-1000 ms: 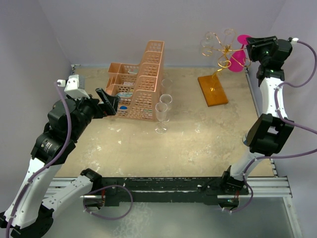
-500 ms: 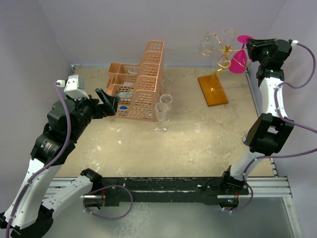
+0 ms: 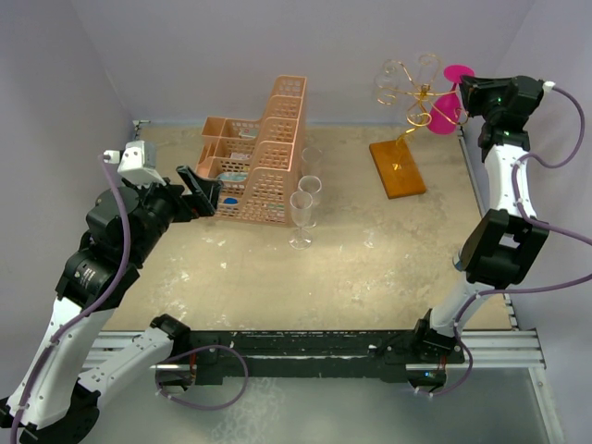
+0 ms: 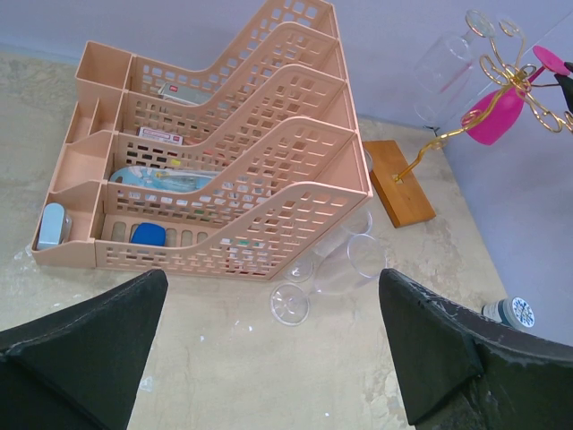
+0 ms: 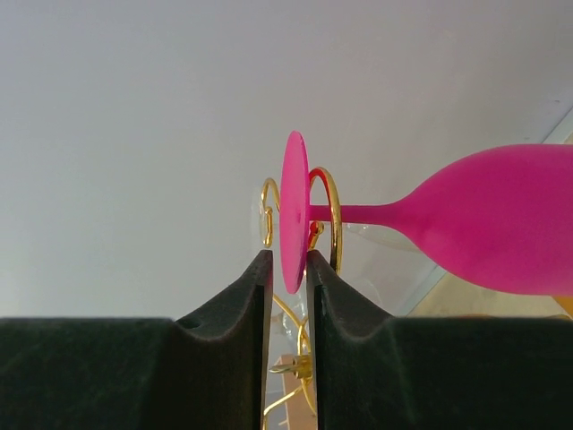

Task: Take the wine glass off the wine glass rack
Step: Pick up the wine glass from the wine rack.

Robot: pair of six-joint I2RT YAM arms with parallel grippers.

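Your right claw (image 5: 288, 262) sets its two black fingers (image 5: 233, 313) close on either side of the round foot (image 5: 293, 202) of the pink wine glass (image 5: 501, 219). A sliver of light shows at one side, so you cannot tell whether they truly pinch it. The glass hangs upside down, its stem through a gold loop of the wine glass rack (image 5: 332, 193), at the upper right of the overhead view, above the rack's orange base (image 3: 398, 168). Your left claw (image 4: 269, 358), left of centre, is spread wide and holds nothing, hovering before a peach basket (image 4: 224, 179) and two clear glasses (image 4: 345, 264) on the table (image 3: 370, 277).
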